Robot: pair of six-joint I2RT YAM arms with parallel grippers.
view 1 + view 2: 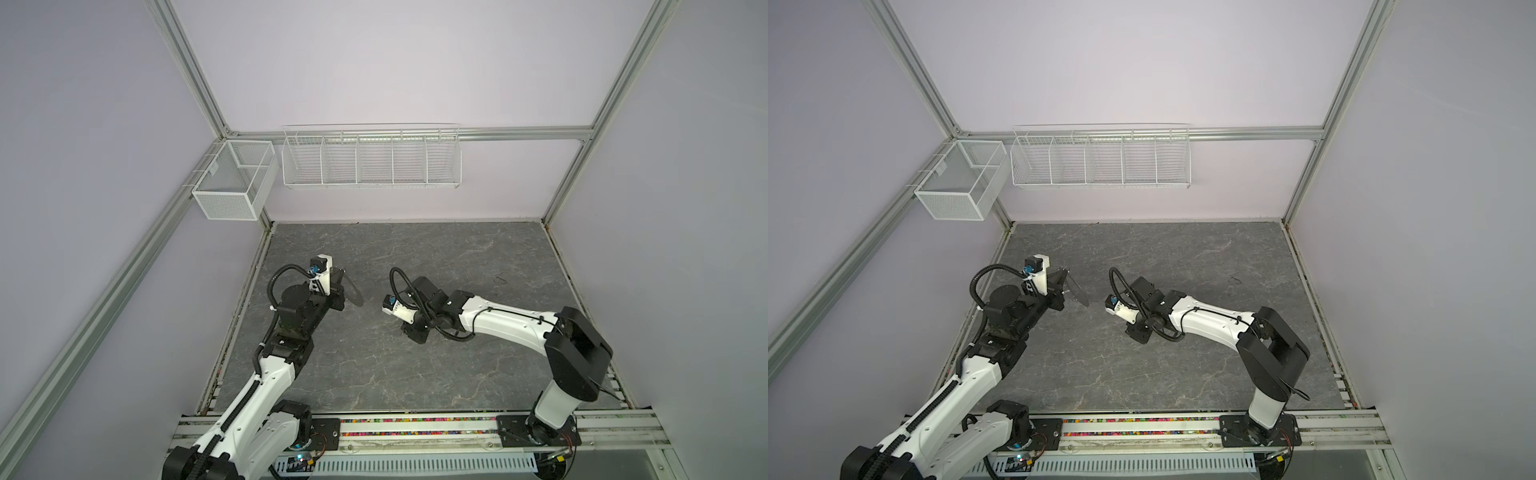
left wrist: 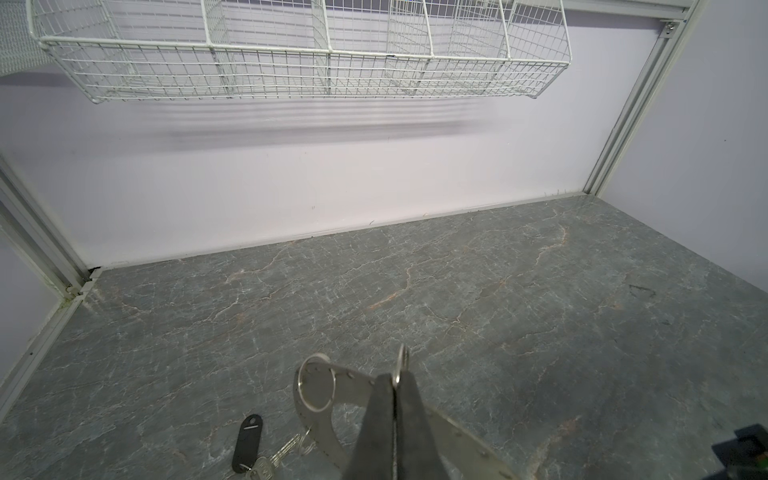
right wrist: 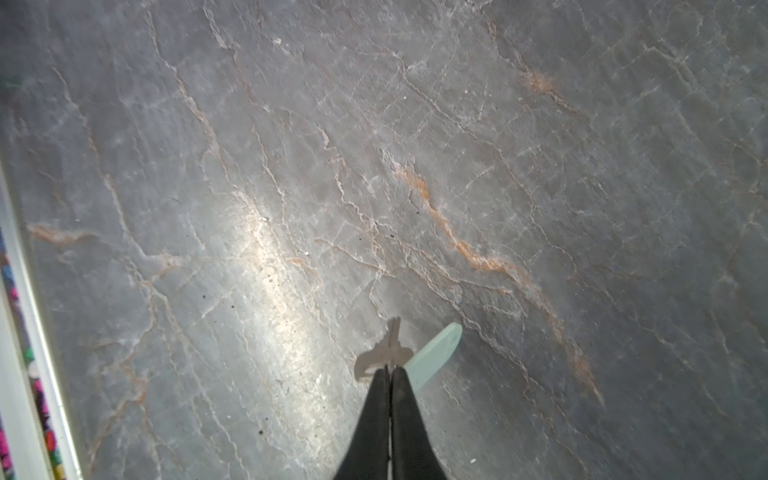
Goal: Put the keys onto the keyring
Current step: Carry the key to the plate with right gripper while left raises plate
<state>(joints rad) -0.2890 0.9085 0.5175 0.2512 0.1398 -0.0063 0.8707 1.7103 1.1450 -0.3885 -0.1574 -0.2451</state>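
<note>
**A:** While the left gripper [image 2: 395, 380] shows its fingers pressed together, what is between them?

**B:** A small wire loop [image 2: 401, 365] on the keyring [image 2: 353, 386]. The grey disc hangs tilted beside the fingers, seen at a slant in both top views [image 1: 353, 291].

**A:** And the keys?

**B:** The black-headed key [image 2: 248, 440] hangs from the keyring near the disc. The right gripper [image 3: 390, 372], well apart, is clamped on the mint-headed key [image 3: 436, 353].
</note>
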